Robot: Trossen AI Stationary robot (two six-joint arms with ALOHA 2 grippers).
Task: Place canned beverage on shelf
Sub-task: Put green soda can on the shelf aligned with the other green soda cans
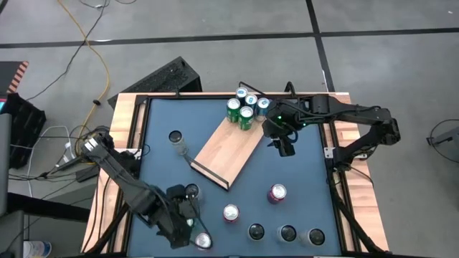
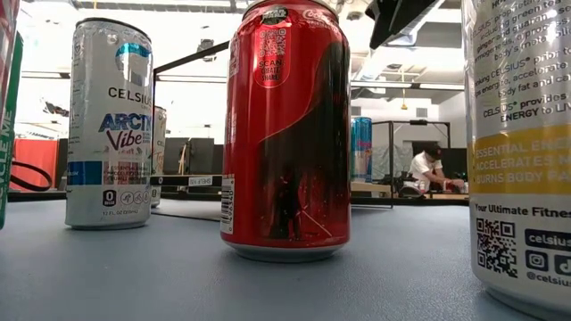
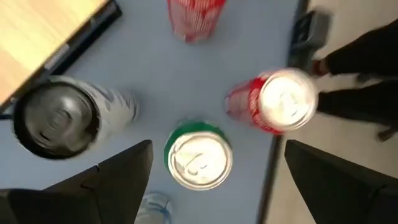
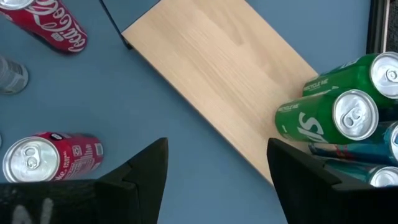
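The light-wood shelf [image 1: 226, 147] lies slantwise on the blue table, its dark lip [image 1: 209, 175] at the near end. Several green and blue cans [image 1: 245, 107] stand upright at its far end. My left gripper [image 1: 185, 223] is open at the near left. In the left wrist view its fingers stand on either side of an upright green can [image 3: 199, 158], apart from it; the gripper hides this can in the high view. My right gripper [image 1: 285, 147] hovers open and empty beside the shelf's right edge [image 4: 224, 81].
Upright cans stand around my left gripper: a red one [image 3: 283, 102] by the near edge, a dark-topped white one [image 3: 59, 118] and a red-and-white one [image 3: 194, 15]. More cans stand at the near right [image 1: 287, 233] and mid right [image 1: 277, 192]. One stands at the left [image 1: 176, 136].
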